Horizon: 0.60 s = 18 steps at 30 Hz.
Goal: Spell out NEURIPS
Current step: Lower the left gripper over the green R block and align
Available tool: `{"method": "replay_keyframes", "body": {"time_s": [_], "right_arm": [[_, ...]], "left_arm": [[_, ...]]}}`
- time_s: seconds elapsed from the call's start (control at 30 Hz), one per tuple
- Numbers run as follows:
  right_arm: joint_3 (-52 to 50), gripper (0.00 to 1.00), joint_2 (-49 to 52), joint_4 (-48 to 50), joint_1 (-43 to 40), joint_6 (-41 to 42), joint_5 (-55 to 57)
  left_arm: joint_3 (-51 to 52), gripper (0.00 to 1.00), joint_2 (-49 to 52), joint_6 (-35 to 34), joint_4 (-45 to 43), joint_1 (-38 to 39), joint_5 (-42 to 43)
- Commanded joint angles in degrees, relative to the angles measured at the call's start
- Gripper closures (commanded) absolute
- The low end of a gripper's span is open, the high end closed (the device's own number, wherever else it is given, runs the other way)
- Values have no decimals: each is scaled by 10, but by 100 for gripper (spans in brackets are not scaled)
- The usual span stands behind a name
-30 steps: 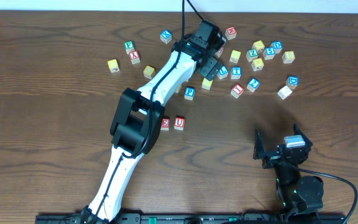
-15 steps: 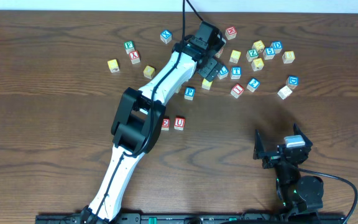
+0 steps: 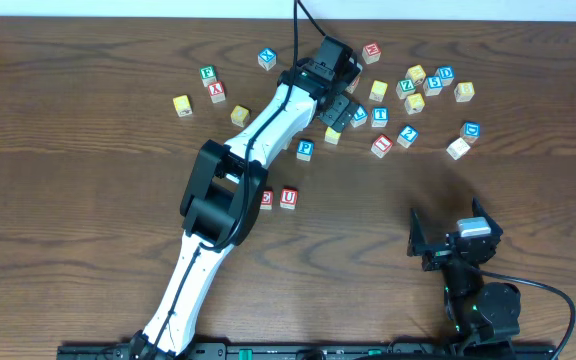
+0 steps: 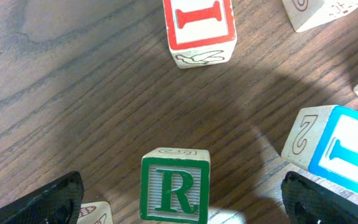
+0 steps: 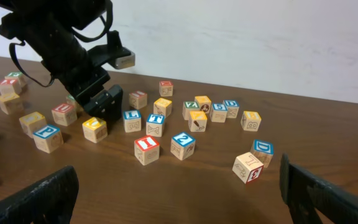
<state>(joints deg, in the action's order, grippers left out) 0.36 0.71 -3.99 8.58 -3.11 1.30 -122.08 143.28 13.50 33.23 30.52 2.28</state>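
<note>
Over the far cluster of letter cubes, the left claw (image 3: 340,108) is held wide above the green R cube (image 4: 174,186), which is seen centred between the two fingertips in the left wrist view. Nothing is gripped yet. This centring is judged as line-up for a pick, R being the next letter needed. Finger room is left on both sides: a red I cube (image 4: 199,22) lies beyond and a blue-faced cube (image 4: 347,146) to one side, neither touching R. Nearer the robot, a red E cube (image 3: 266,199) and a red U cube (image 3: 288,197) are set side by side, likely as the started word. No N is seen; it may be hidden by the arm. A blue P cube (image 3: 306,148) is placed between row and cluster. The right claw (image 3: 451,238) is held wide and empty, well apart from all cubes, presumably out of the way on the surface (image 3: 88,200).
</note>
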Motion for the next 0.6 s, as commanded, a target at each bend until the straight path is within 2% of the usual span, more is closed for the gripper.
{"method": "replay_keyframes", "body": {"time_s": [0.0,0.57], "right_arm": [[0,1,-2,-2,-4,7,5],[0,1,-2,-2,-4,7,5]], "left_arm": [[-10,0,7,-5,0,-2,23],[-10,1,23,-16,-4,-2,25]]}}
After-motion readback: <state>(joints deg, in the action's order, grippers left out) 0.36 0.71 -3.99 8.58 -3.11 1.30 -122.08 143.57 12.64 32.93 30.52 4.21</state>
